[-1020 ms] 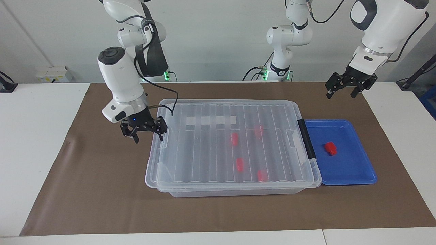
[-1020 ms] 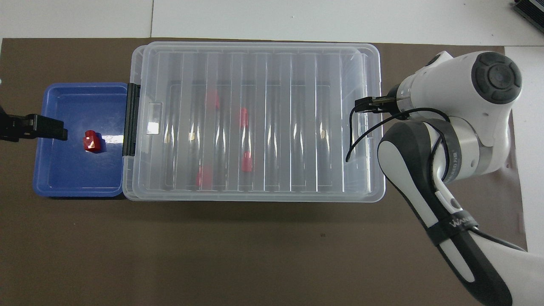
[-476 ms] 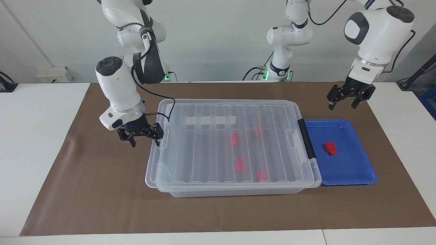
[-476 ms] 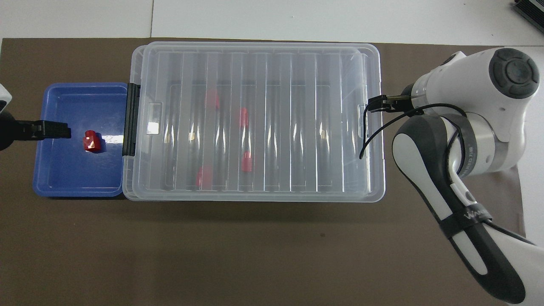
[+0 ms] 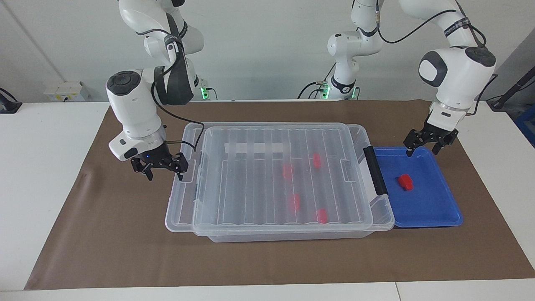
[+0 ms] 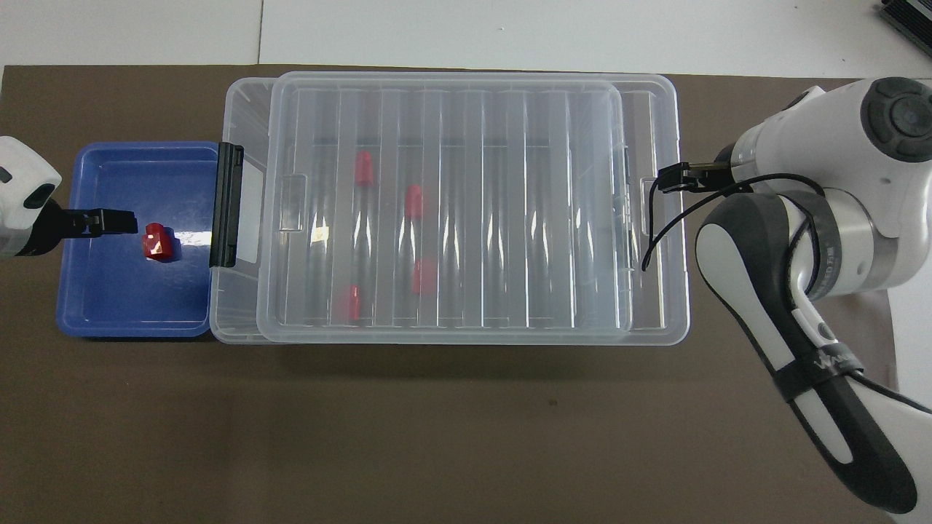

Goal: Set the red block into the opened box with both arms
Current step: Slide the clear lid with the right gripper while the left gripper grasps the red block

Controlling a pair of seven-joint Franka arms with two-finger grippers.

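Note:
A red block (image 5: pixel 405 182) (image 6: pixel 158 242) lies in the blue tray (image 5: pixel 434 213) (image 6: pixel 102 313). My left gripper (image 5: pixel 422 149) (image 6: pixel 120 221) hangs open over the tray's end away from the box, close to the block and apart from it. The clear box (image 5: pixel 292 236) (image 6: pixel 237 102) holds several more red blocks. Its ribbed lid (image 5: pixel 259 184) (image 6: pixel 473 116) sits shifted toward the right arm's end, leaving a strip open beside the black handle (image 5: pixel 375 170) (image 6: pixel 226 205). My right gripper (image 5: pixel 165 172) (image 6: pixel 673 177) is open, with one finger at the lid's end tab.
The tray butts against the box at the left arm's end. A brown mat (image 5: pixel 125 234) covers the table under everything. The right arm's cable (image 6: pixel 659 218) hangs over the lid's end.
The lid has slid toward the right arm's end together with the right gripper. The left gripper has come down from above the mat to well above the blue tray.

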